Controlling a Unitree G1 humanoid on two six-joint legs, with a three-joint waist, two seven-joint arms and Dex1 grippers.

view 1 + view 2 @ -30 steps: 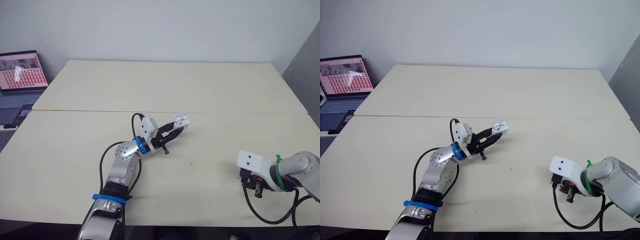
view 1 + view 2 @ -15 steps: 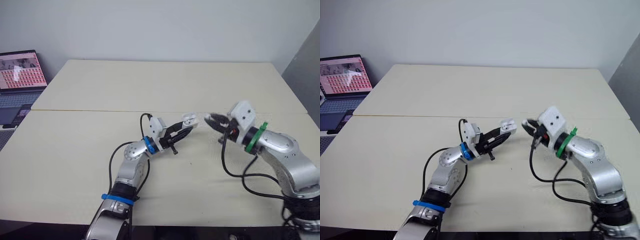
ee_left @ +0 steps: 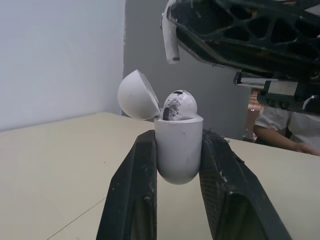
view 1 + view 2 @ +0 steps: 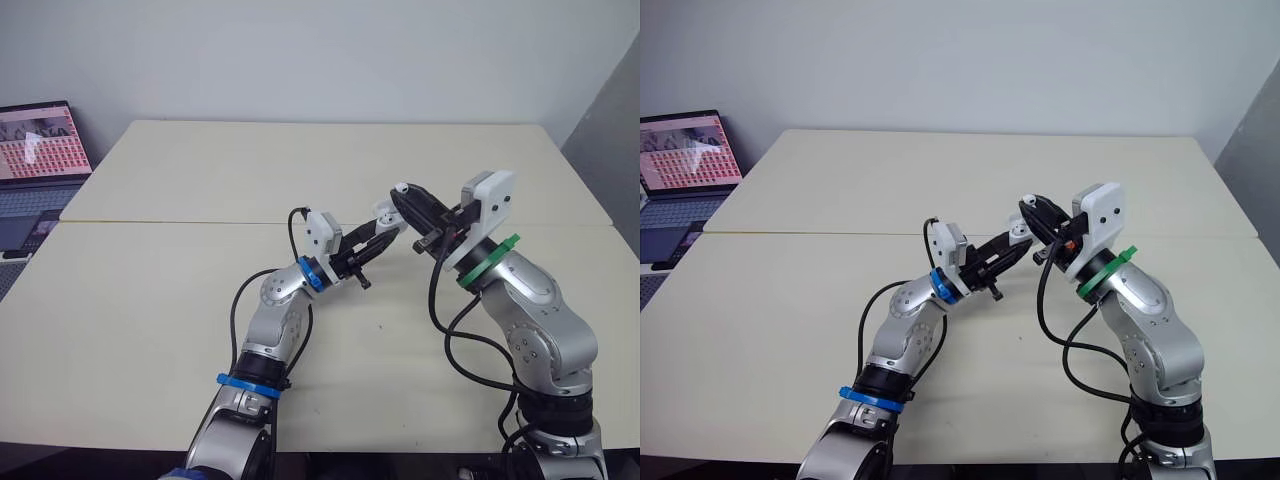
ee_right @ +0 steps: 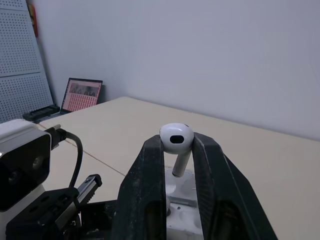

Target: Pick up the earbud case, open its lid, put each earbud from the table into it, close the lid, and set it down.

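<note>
My left gripper point(image 3: 178, 150) is shut on the white earbud case point(image 3: 178, 152), held above the table's middle with its lid point(image 3: 137, 95) swung open. One earbud point(image 3: 180, 105) sits in the case. My right gripper point(image 5: 176, 142) is shut on a second white earbud point(image 5: 176, 142), stem pointing down. That earbud point(image 3: 170, 37) hangs just above the open case without touching it. In the left eye view the case point(image 4: 386, 214) and the right gripper point(image 4: 404, 196) meet over the table centre.
An open laptop point(image 4: 38, 145) stands off the table's far left corner. A seam point(image 4: 180, 222) runs across the cream table point(image 4: 330, 170). A person's arm point(image 3: 280, 135) shows behind the right arm in the left wrist view.
My right arm has swung up and left, bringing its earbud over the open case. My left gripper has lifted the case a little to the right.
</note>
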